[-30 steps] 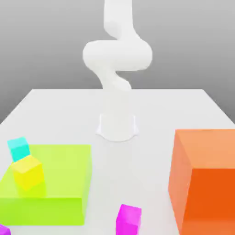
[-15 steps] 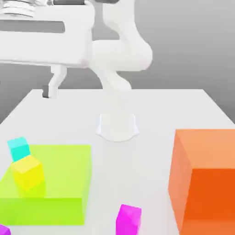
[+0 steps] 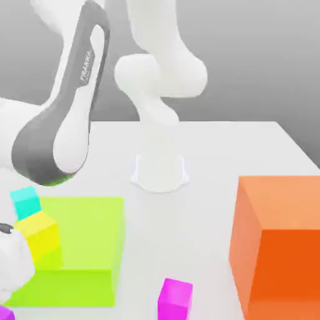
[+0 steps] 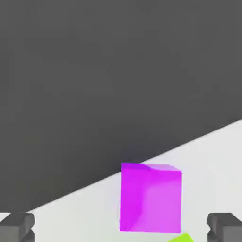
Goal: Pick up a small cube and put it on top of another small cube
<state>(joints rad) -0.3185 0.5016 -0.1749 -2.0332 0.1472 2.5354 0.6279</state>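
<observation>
1. Looking through the hand view, the small violet-magenta cube sits right ahead of the pincer, so that's the relation the next move depends on.
2. The pincer is spread wide and has nothing in it. Both dark fingertips poke in at opposite sides of the hand view, with the cube in the span between them.
3. It's not centred though. The cube is clearly closer to one fingertip than the other, so my guess is the hand needs a small sideways nudge before it goes down, or one finger will clip the cube first.
4. The cube is on the counter close to its edge, with dark background just beyond it. A sliver of the green block shows just beside the cube.
5. In the exterior view the same cube peeks in at the bottom corner on the exterior view's left, past the green block's near corner, with the arm bent down over that side.
6. It's a cube, so there's no long axis to worry about. Its faces look slightly turned against the finger line, but I can't tell by how much.
7. The pinker magenta cube sits well apart from the hand, toward the orange block.
</observation>
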